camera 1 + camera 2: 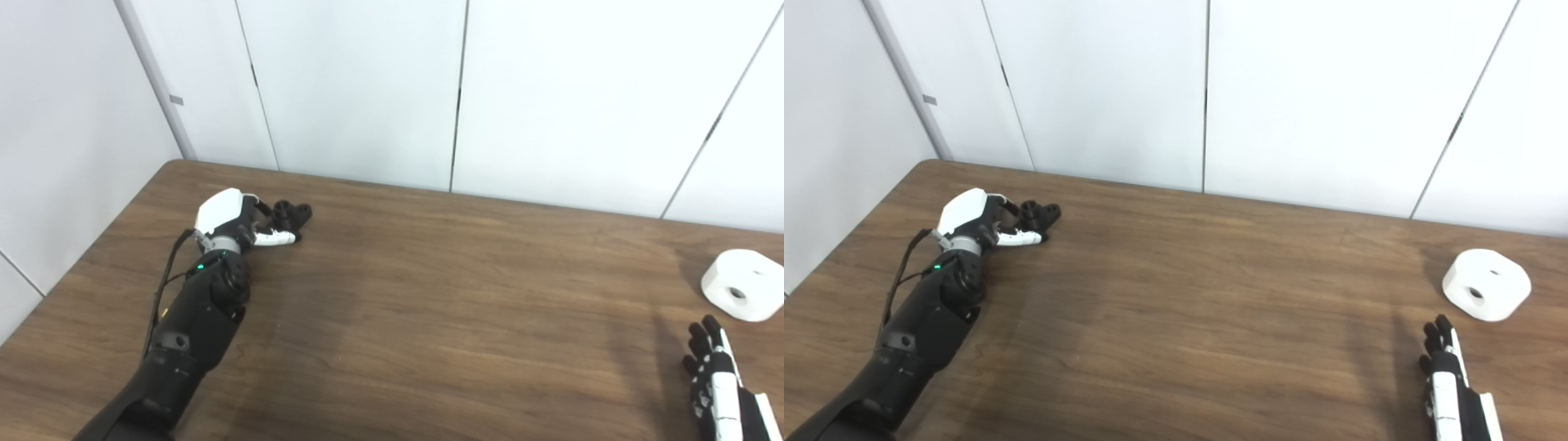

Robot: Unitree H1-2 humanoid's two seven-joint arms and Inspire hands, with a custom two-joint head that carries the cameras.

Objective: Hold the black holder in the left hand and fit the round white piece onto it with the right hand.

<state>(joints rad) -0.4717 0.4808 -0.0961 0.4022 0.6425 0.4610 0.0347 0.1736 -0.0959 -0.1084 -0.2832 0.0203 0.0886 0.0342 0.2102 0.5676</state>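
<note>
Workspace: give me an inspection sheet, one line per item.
Surface: brown wood-grain table, bare across the middle.
Job's things: black holder far left, on the table; round white piece far right, lying flat, holes showing.
Clutter: nothing seen.
Hands: left hand at the holder, fingers around its near side, not lifted; right hand open, short of the white piece, not touching it.
Cables: black cable along the left forearm.
Surroundings: white wall panels behind the table.
</note>
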